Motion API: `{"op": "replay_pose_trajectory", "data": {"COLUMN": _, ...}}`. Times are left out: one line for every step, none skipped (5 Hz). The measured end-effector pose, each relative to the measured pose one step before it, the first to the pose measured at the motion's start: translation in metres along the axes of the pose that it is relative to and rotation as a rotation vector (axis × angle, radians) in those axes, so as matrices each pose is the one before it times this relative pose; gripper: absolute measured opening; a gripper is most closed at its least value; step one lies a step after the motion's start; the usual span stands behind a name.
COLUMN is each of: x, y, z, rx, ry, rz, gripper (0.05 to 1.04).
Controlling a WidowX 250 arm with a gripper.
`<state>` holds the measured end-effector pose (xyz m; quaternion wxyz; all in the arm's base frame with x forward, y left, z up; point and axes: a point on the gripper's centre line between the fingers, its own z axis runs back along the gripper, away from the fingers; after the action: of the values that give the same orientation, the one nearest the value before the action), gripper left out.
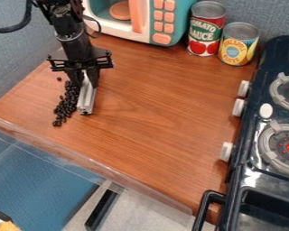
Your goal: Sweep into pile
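Observation:
The black gripper point(85, 79) hangs over the left part of the wooden counter, shut on a pale grey metal bar point(87, 95). The bar slants down from the fingers, its lower end at the counter surface. Small dark beans point(66, 104) lie in a long, narrow cluster just left of the bar, close along its side. One bean point(58, 79) sits apart above the cluster, and a dark piece point(85, 113) shows at the bar's lower end.
A toy microwave point(141, 20) stands at the back, with a tomato sauce can point(206, 29) and a yellow-labelled can point(238, 44) beside it. A toy stove point(264, 135) lines the right side. A clear raised edge point(99, 165) runs along the counter's front.

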<state>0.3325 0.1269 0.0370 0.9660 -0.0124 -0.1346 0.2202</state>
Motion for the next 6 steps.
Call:
{"op": "replay_pose_trajectory", "data": {"x": -0.00011, "y": -0.01497, "z": 0.00467, "rx": -0.0135, "ry": -0.0057, "rz": -0.0249, "gripper": 0.331}}
{"op": "replay_pose_trajectory", "data": {"x": 0.00112, "y": -0.04579, "z": 0.00214, "rx": -0.0439, "ry": -0.0062, "rz": -0.0876, "gripper": 0.331}}
{"op": "replay_pose_trajectory", "data": {"x": -0.00094, "y": -0.05389, "z": 0.00376, "rx": -0.0431, "ry": -0.0003, "rz": -0.1153, "gripper": 0.331}}
{"op": "replay_pose_trajectory", "data": {"x": -0.00166, "y": -0.04662, "z": -0.01178, "rx": -0.0253, "ry": 0.0368, "rz": -0.1228, "gripper": 0.331}}
{"op": "replay_pose_trajectory", "data": {"x": -0.00604, "y": -0.04899, "z": -0.01619, "rx": -0.0074, "ry": 0.0561, "rz": -0.1006, "gripper": 0.371}}
{"op": "replay_pose_trajectory", "data": {"x": -0.00135, "y": -0.00173, "z": -0.00193, "rx": -0.0094, "ry": 0.0440, "rz": 0.0073, "gripper": 0.663}}
